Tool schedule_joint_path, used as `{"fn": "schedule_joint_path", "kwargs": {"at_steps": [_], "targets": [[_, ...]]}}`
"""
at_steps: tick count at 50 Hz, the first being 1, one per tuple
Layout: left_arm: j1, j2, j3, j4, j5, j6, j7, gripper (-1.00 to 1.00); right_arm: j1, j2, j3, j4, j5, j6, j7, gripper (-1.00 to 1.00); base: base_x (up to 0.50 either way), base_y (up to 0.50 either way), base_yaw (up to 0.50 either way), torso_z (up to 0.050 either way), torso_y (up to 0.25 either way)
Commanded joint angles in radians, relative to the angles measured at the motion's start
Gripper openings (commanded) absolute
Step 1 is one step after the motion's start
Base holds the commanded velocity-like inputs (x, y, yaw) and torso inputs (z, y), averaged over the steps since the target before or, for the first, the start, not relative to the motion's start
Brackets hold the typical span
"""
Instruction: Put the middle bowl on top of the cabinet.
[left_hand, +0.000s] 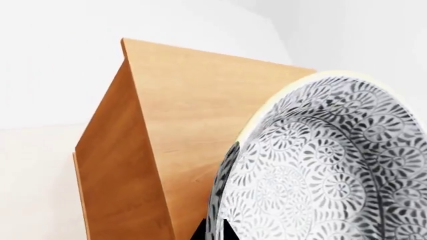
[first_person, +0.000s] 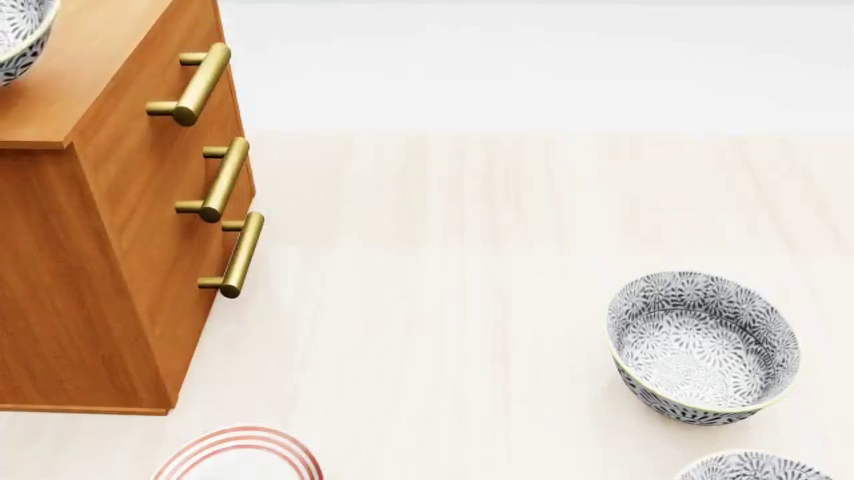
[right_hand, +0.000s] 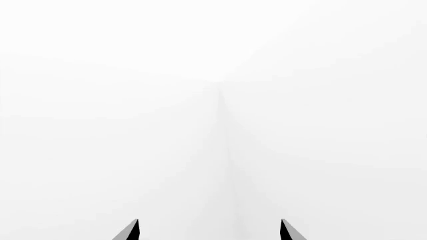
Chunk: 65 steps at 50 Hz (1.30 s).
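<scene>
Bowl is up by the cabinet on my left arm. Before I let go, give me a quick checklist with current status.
1. Grey-and-white floral patterned deep bowl over the tall orange-brown wooden cabinet's lighter tan top: ok, head view shows it at the top's far corner.
2. Bowl resting on the top: cannot tell, contact is out of frame.
3. Bowl level: cannot tell, only an edge shows in the head view.
4. Left end effector grip: cannot tell, only dark tips show by the bowl.
5. Right end effector: ok, open and empty.
6. Other two floral bowls, one and another, on the table: ok, apart from the cabinet.
</scene>
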Motion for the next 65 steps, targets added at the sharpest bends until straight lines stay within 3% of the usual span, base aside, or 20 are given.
{"fn": "schedule_joint_path", "kwargs": {"at_steps": [1,35,47,65], "targets": [[0.004,-0.002,0.025,-0.015,-0.002,-0.034,0.0,1.0,-0.005,-0.016,0.012,-0.003,0.007,-0.009,-0.02,1.0,0.0,0.0,0.0,0.0,0.0],[-0.199,-0.122,0.138,0.309,0.263,-0.069,-0.133,1.0,0.002,-0.001,-0.001,-0.005,-0.006,-0.002,-0.004,1.0,0.0,0.0,0.0,0.0,0.0],[-0.193,-0.179,0.203,0.476,0.414,-0.062,-0.095,1.0,0.0,-0.004,0.002,-0.002,-0.005,-0.009,-0.009,1.0,0.0,0.0,0.0,0.0,0.0],[-0.14,-0.291,0.234,0.826,0.616,0.038,-0.171,1.0,-0.006,-0.02,0.041,0.003,0.036,-0.018,-0.048,1.0,0.0,0.0,0.0,0.0,0.0]]}}
